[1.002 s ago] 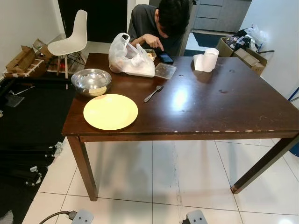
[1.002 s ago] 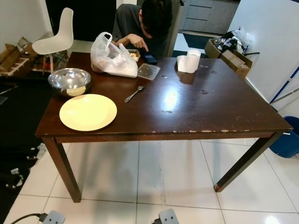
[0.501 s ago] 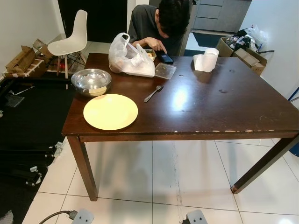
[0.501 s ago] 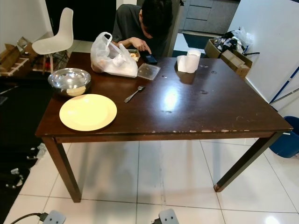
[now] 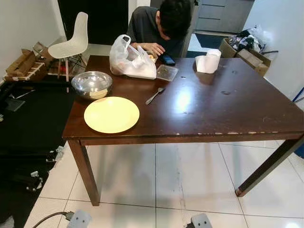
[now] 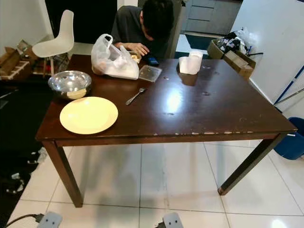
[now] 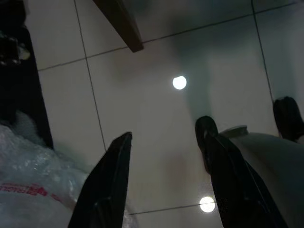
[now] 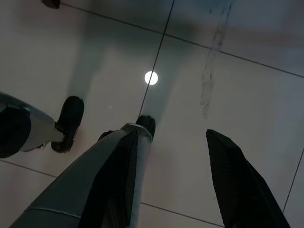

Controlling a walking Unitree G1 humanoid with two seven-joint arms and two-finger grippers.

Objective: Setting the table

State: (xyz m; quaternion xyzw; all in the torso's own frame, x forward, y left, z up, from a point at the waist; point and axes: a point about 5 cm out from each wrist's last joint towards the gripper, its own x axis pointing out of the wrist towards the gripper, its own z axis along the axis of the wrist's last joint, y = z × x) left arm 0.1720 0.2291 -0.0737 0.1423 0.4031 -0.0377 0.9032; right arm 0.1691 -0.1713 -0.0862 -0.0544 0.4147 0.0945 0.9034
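both my jaws open, empty, low over floor | plate (image 5: 111,114) on desk (image 5: 228,114) front-left corner, up ahead | fork (image 5: 155,95) beyond, handle toward me | left arm nearer

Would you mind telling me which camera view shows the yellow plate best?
The left eye view: the yellow plate lies whole and unobstructed near the table's front left corner, beside the steel bowl. The right eye view shows it equally whole, just nearer the frame's edge. Both wrist views face floor tiles.
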